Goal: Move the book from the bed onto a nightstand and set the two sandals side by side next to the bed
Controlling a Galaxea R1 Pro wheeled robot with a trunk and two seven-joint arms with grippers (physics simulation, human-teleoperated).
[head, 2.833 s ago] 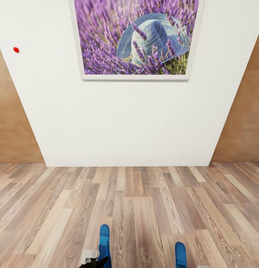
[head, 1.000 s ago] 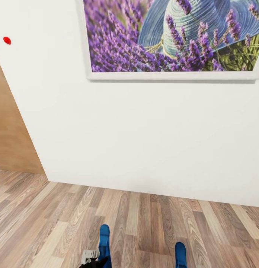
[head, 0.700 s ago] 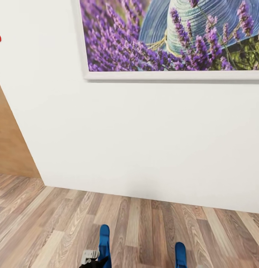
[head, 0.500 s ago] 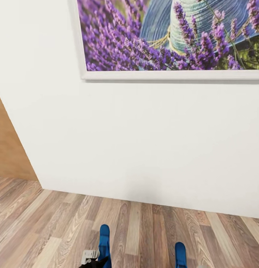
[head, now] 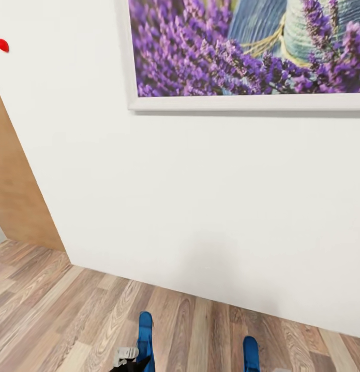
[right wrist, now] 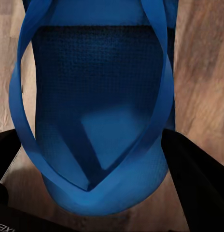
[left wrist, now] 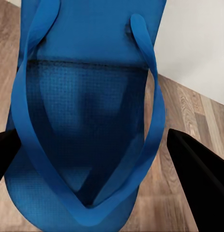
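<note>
— Where are the sandals?
— One blue sandal sits clamped between the left gripper jaws, the other sandal in the right gripper, above the wood floor near a white wall.

White wall close ahead blocking the way forward, framed picture hung on it, narrow strip of open floor before it, brown wall section at left.
</note>
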